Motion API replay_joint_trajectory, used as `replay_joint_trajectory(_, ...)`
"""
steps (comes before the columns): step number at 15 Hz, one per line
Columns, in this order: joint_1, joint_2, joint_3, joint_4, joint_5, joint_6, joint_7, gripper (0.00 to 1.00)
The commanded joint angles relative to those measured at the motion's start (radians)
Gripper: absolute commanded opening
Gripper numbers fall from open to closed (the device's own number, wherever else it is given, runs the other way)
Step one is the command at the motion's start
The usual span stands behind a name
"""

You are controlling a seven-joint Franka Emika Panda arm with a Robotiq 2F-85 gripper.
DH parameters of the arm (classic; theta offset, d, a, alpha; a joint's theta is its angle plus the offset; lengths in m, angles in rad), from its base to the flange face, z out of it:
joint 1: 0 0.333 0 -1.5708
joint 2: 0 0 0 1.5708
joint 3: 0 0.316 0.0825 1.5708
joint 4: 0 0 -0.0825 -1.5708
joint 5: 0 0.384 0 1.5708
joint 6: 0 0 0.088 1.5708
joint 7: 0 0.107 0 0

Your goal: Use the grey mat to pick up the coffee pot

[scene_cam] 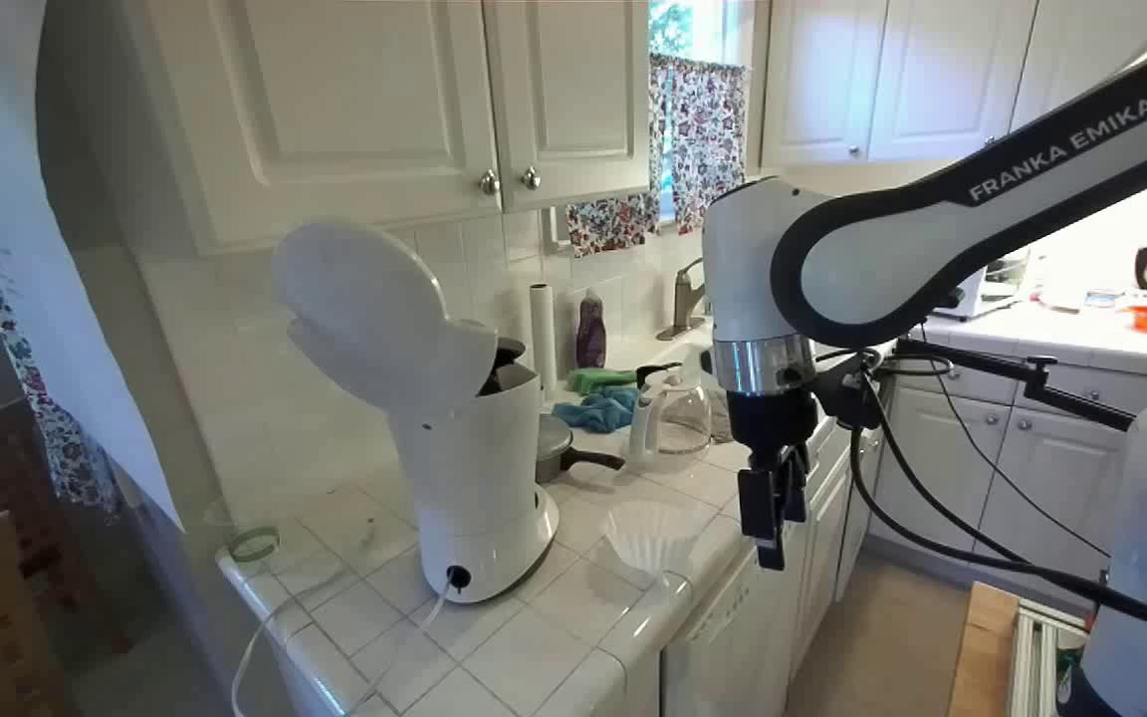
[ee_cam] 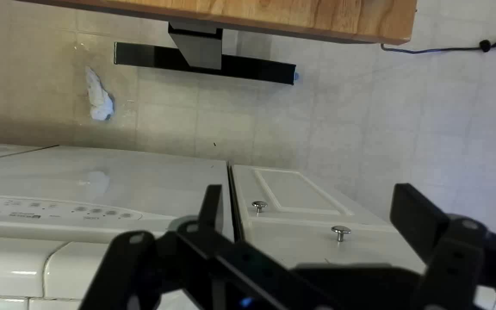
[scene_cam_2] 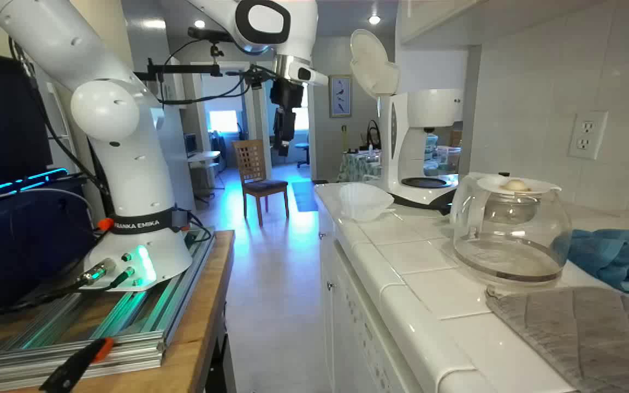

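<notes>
The coffee pot is a clear glass jug with a pale lid and handle. It stands upright on the tiled counter in both exterior views, also here. The grey mat is quilted and lies flat on the counter beside the pot. Only a small part of the mat shows behind the pot in an exterior view. My gripper is open and empty, pointing down, apart from pot and mat. It hangs near the counter's front edge in an exterior view. Pot and mat are out of the wrist view.
A tall white coffee machine with its top flap raised stands on the counter. A white paper filter sits near the front edge. A blue cloth, a small dark-handled pan and a paper towel roll stand near the pot.
</notes>
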Motion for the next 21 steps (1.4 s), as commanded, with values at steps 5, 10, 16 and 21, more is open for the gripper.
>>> replay_joint_trajectory(5,-0.024,0.003,0.001,0.004,-0.012,0.011,0.025,1.0)
replay_joint_trajectory(10,-0.185,-0.003,-0.11,-0.006,-0.026,0.081,0.076,1.0)
replay_joint_trajectory(16,-0.364,0.042,-0.211,0.01,-0.084,0.266,0.083,1.0)
replay_joint_trajectory(21,-0.469,0.125,-0.27,0.045,-0.214,0.362,0.034,1.0)
